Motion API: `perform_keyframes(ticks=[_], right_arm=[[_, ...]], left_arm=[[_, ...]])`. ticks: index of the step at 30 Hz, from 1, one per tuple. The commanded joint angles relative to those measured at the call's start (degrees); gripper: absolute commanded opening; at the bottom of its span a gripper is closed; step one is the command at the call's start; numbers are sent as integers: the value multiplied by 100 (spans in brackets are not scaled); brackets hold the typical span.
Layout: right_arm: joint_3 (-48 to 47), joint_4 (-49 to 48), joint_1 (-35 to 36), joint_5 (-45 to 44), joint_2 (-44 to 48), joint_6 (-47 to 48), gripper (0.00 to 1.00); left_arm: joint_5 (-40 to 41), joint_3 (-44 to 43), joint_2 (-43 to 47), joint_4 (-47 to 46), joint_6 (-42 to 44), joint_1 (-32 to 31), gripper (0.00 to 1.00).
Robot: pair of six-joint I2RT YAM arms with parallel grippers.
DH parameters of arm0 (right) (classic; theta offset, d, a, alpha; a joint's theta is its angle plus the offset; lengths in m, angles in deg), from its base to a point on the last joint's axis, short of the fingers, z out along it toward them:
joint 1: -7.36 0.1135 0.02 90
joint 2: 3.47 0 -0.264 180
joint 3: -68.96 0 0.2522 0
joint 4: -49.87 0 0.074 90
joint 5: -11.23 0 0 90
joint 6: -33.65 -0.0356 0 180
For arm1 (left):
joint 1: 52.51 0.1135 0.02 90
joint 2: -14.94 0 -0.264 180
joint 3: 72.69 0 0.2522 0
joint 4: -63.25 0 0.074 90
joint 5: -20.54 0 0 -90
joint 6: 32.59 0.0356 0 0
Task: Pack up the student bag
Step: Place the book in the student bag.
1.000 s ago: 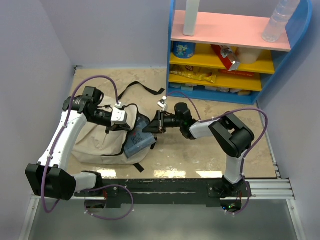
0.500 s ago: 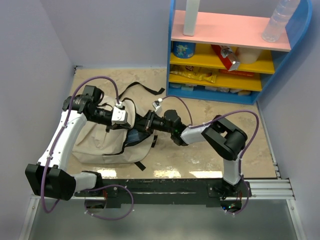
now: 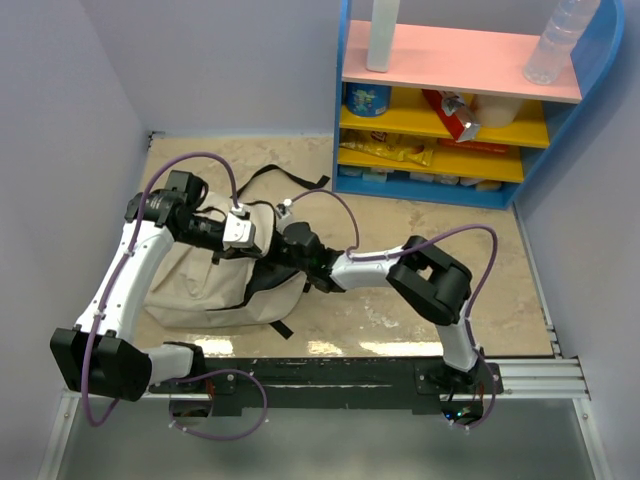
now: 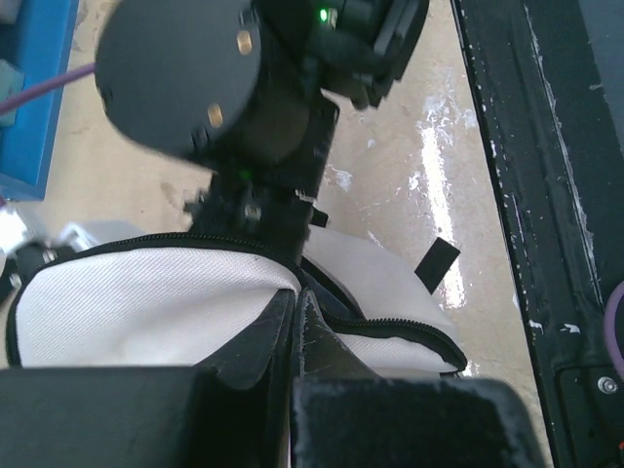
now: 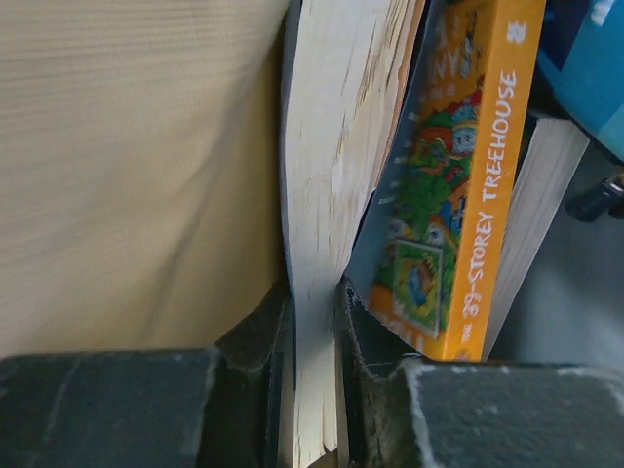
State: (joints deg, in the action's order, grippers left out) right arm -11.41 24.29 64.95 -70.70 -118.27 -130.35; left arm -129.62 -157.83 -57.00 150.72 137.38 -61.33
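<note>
The beige student bag (image 3: 190, 285) lies on its side at the left of the floor, its zipped mouth facing right. My left gripper (image 3: 262, 243) is shut on the upper lip of the bag's mouth; in the left wrist view (image 4: 295, 314) its fingers pinch the cream fabric (image 4: 146, 312) by the zipper. My right gripper (image 3: 278, 248) reaches into the mouth, its fingertips hidden in the top view. In the right wrist view (image 5: 314, 327) it is shut on a book's white page block (image 5: 331, 146), with beige lining (image 5: 127, 166) to the left and an orange "39-Storey Treehouse" book (image 5: 478, 175) to the right.
A blue shelf unit (image 3: 450, 110) with pink and yellow boards holds snacks and a plastic bottle (image 3: 560, 40) at the back right. Black bag straps (image 3: 285, 183) trail behind the bag. Walls close in on the left and right. My right arm's wrist (image 4: 244, 88) sits just above the bag's mouth.
My right arm has moved left and pushed the book from outside the bag into its mouth. The blue book cover no longer shows in the top view. My left gripper has stayed in place.
</note>
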Motion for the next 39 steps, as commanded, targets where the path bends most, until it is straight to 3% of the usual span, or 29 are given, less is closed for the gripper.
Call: perform_keyframes(ticks=[1, 3, 6, 12, 14, 18, 22, 26, 29, 32, 39], right_arm=[[-931, -112, 332, -438, -50, 674, 20], [-986, 329, 412, -500, -51, 825, 42], [-574, 365, 342, -395, 159, 939, 59], [701, 1084, 69, -755, 1363, 2195, 68], [921, 1321, 43, -763, 1496, 2600, 76], [861, 1593, 16, -605, 1269, 3039, 79], [553, 2087, 16, -763, 960, 3522, 69], [517, 2061, 16, -790, 828, 3805, 47], [543, 2210, 25, -790, 898, 3945, 22], [877, 2202, 68, -790, 1309, 3989, 11], [1589, 2447, 411, -948, 2163, 4235, 6]], left_arm=[[-830, -193, 233, 170, 37, -129, 0], [-822, -210, 233, 170, 19, -138, 0], [-813, -210, 251, 170, 28, -138, 0], [-778, -61, 277, 161, 151, -120, 0], [-813, -17, 225, 161, 151, -120, 0], [-953, -61, 145, 170, 81, -129, 0], [-910, -105, 172, 170, -16, -129, 0], [-927, -26, 303, 161, -7, -129, 0], [-936, 27, 321, 161, 2, -129, 0], [-892, 115, 304, 161, 54, -129, 0], [-813, 413, 216, -234, -225, -120, 3]])
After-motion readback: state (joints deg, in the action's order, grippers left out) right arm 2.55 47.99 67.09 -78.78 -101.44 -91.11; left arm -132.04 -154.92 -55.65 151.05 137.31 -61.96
